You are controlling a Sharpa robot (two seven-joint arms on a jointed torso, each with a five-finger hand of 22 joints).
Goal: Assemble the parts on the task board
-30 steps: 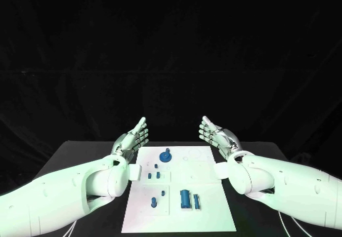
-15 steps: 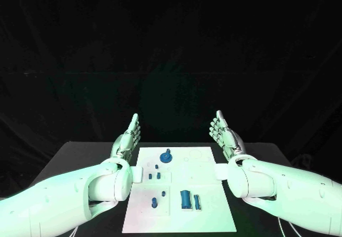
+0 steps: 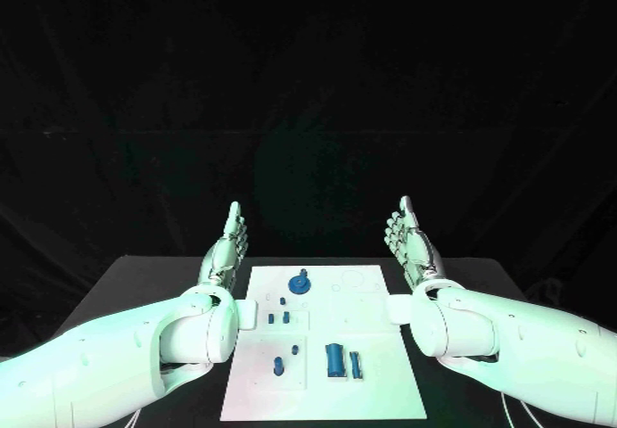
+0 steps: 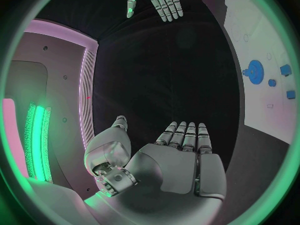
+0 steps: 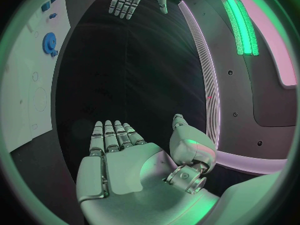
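Observation:
The white task board (image 3: 373, 357) lies in the middle of the black table. On it are a blue gear (image 3: 299, 284) at the far end, small blue pegs (image 3: 276, 316) mid-board, and a larger blue cylinder (image 3: 333, 358) with a slim blue piece (image 3: 355, 364) near the front. My left hand (image 3: 224, 250) is raised above the board's far left corner, fingers straight and apart, holding nothing. My right hand (image 3: 414, 246) is raised above the far right corner, also flat with nothing in it. The wrist views show each palm bare: left hand (image 4: 165, 160), right hand (image 5: 131, 160); the gear (image 4: 255, 71) (image 5: 49, 41) shows on the board.
The black table (image 3: 142, 276) reaches out to either side of the board, with a dark curtain behind. My white forearms flank the board's left and right edges.
Both hands have swung outward and risen, away from each other, turning edge-on over the board's far corners. The parts have not moved.

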